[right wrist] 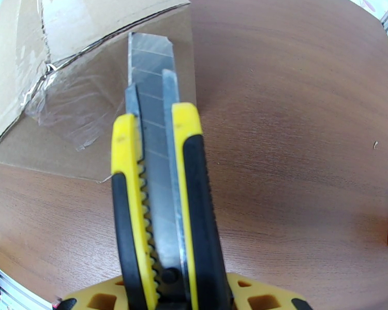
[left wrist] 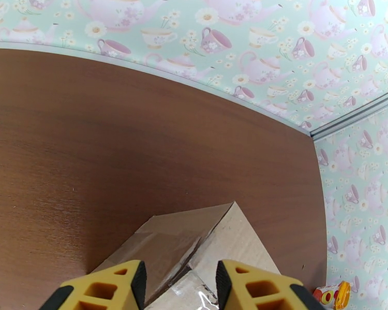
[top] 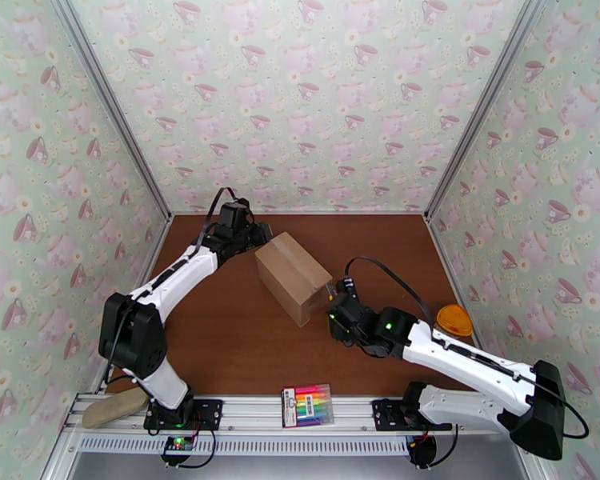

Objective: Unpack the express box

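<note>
The express box [top: 292, 275] is being shown closed and turned diagonally at the centre of the tabletop [top: 220, 338]. Its upper-left end is being straddled by the left gripper [top: 256, 236], whose fingers [left wrist: 137, 282] are narrowly apart with nothing clamped. At its lower-right corner, a yellow utility knife [right wrist: 163, 202] is being gripped by the right gripper [top: 340, 302], with the blade extended toward the tape [right wrist: 75, 114].

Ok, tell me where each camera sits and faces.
Top external: above, behind the bases, looking down at the table, left arm, right arm.
Left wrist: on its arm, looking past the left gripper onto the express box.
Right wrist: on its arm, looking along the utility knife in the right gripper.
All share the express box.
</note>
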Tool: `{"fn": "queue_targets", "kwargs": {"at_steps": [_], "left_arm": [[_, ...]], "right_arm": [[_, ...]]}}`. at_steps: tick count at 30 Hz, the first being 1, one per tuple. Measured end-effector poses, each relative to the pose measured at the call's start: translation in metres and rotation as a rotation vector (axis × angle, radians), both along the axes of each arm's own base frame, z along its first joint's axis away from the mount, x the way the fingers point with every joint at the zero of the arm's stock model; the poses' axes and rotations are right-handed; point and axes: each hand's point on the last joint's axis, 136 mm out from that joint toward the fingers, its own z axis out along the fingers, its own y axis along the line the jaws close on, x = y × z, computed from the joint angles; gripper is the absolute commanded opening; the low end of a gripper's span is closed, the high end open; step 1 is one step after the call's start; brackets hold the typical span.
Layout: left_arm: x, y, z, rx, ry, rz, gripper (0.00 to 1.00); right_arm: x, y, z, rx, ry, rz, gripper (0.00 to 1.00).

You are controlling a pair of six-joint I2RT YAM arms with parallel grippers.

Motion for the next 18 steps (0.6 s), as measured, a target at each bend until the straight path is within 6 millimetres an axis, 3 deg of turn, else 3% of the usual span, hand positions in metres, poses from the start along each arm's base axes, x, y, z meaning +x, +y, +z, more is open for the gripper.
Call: {"fn": "queue_targets", "kwargs": {"at_steps": [18], "left_arm": [[0.0007,-0.0005,0.0012,-0.003,-0.005,-0.001,0.44]], "right_arm": [[0.0007,0.0009,0.0036,-0.001,-0.016,-0.003,0.00]]}}
